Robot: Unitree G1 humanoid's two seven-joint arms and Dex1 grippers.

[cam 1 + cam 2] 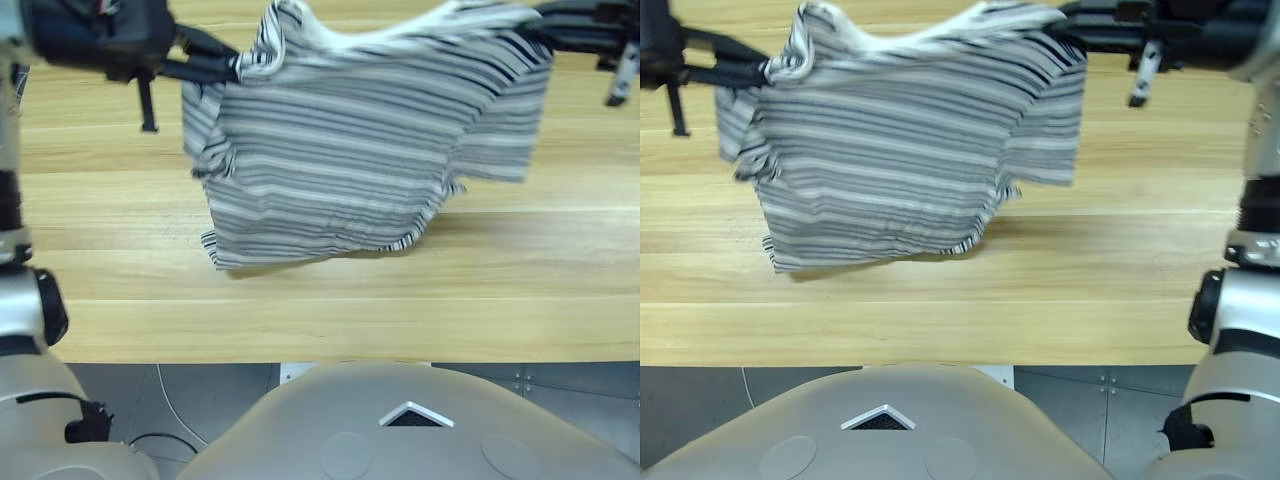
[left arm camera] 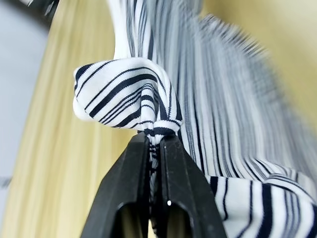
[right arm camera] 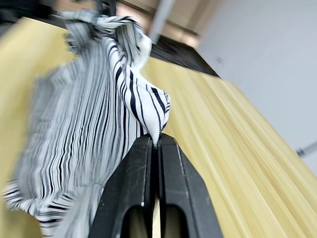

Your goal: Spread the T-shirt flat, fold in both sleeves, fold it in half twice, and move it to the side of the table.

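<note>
A black-and-white striped T-shirt (image 1: 340, 160) hangs in the air over the wooden table (image 1: 320, 300), stretched between both arms, its lower hem touching the tabletop. My left gripper (image 1: 235, 68) is shut on the shirt's left shoulder, and the wrist view has the cloth (image 2: 138, 99) bunched between its fingers (image 2: 133, 193). My right gripper (image 1: 1058, 30) is shut on the right shoulder; its fingers (image 3: 173, 188) pinch a fold of the striped cloth (image 3: 143, 99). One sleeve (image 1: 510, 130) dangles at the right.
The table's near edge (image 1: 330, 360) runs across the bottom of the head views, with grey floor and a cable (image 1: 170, 410) below it. Bare wood lies in front of the shirt and on either side of it.
</note>
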